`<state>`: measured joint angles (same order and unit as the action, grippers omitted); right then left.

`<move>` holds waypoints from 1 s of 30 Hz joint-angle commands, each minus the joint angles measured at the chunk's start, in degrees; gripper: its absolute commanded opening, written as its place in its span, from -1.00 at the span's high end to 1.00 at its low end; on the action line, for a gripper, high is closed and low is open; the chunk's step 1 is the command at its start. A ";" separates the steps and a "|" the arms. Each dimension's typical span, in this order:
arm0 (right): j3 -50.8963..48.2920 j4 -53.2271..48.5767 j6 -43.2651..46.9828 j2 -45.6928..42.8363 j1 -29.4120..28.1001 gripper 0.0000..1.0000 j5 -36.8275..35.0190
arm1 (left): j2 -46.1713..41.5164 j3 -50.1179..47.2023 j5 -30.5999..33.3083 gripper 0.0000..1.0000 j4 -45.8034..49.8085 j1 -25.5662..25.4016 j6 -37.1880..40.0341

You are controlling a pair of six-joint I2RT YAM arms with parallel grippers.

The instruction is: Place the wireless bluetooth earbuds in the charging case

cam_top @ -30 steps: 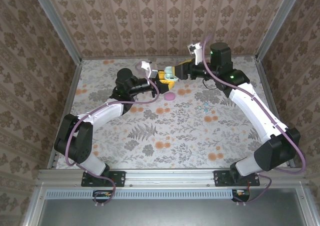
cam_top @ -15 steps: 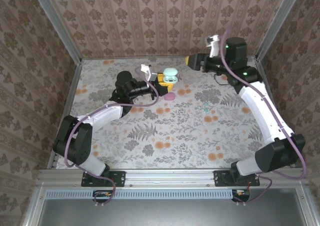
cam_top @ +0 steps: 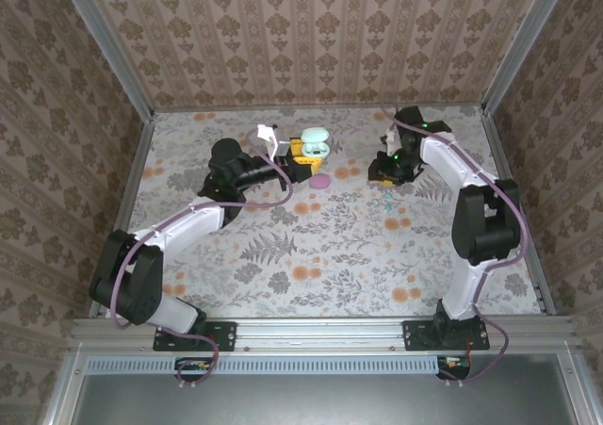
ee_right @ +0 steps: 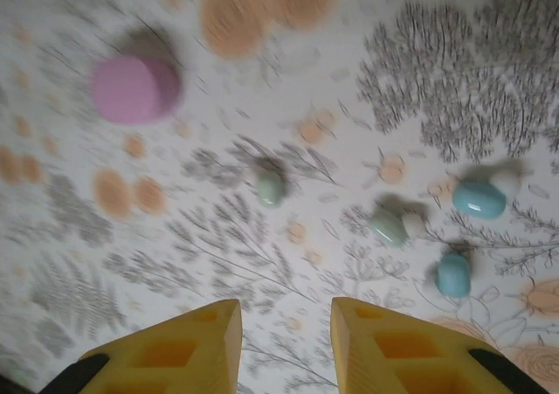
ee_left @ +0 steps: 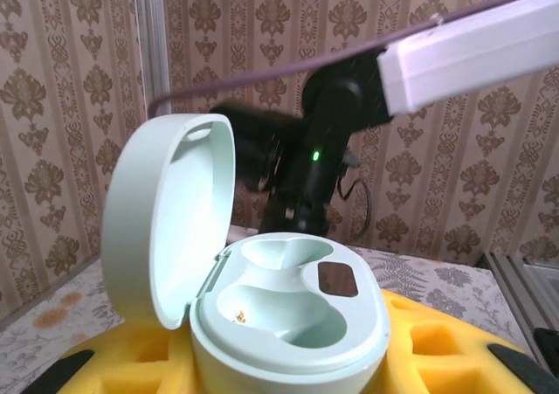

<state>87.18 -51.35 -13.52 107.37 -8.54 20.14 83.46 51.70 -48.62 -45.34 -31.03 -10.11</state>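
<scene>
4 buds lie loose on the table (ee_right: 175, 263) under the right gripper (ee_right: 284, 328), whose fingers stand apart with nothing between them. There are 2 mint buds (ee_right: 271, 187) nearer the middle and 2 teal buds (ee_right: 479, 199) off to the right.

We judge them very light, hard, smooth and rounded, likely to squirt out of a pinch. They are best taken gently across the narrow width. 1 mint bud lies near the teal pair, so a neighbour could get knocked.

A pink case (ee_right: 135, 88) sits well apart. The left gripper (cam_top: 303, 152) pinches the open mint case (ee_left: 288, 315), which has no bud in its wells.
</scene>
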 commanded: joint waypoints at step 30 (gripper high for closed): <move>16.87 -14.34 23.74 19.89 -7.75 0.31 -21.37 | -4.79 -0.49 1.31 0.47 2.98 0.79 3.41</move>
<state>102.30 -62.04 7.81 125.78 -16.53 1.21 80.07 51.70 -47.46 -42.00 -30.61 -7.68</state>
